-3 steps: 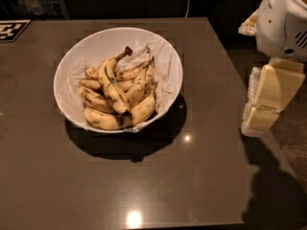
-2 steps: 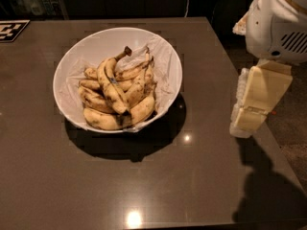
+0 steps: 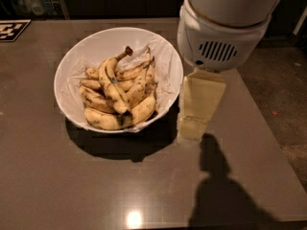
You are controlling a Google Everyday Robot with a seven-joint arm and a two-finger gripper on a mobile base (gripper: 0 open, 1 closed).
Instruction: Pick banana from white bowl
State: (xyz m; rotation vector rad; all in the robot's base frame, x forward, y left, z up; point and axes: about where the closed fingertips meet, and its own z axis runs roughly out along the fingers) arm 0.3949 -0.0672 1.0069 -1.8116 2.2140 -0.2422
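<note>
The white bowl (image 3: 72,63) stands on the dark table, left of centre in the camera view, lined with a thin white sheet (image 3: 165,63). It holds several spotted yellow bananas. The banana (image 3: 111,87), the longest and curved, lies on top of the pile with its dark stem pointing up toward the far rim and a tiny blue sticker on it. My gripper (image 3: 194,114), pale yellow under the white arm housing (image 3: 220,32), hangs just right of the bowl's rim, outside it and high over the table. It holds nothing that I can see.
The brown table (image 3: 57,176) ends at the right, with floor (image 3: 283,95) beyond. A black-and-white marker tag (image 3: 12,28) lies at the far left corner. The arm's shadow falls on the table's front right.
The arm and gripper have moved left, from beyond the table's right edge to right beside the bowl. The bowl and bananas have not been disturbed.
</note>
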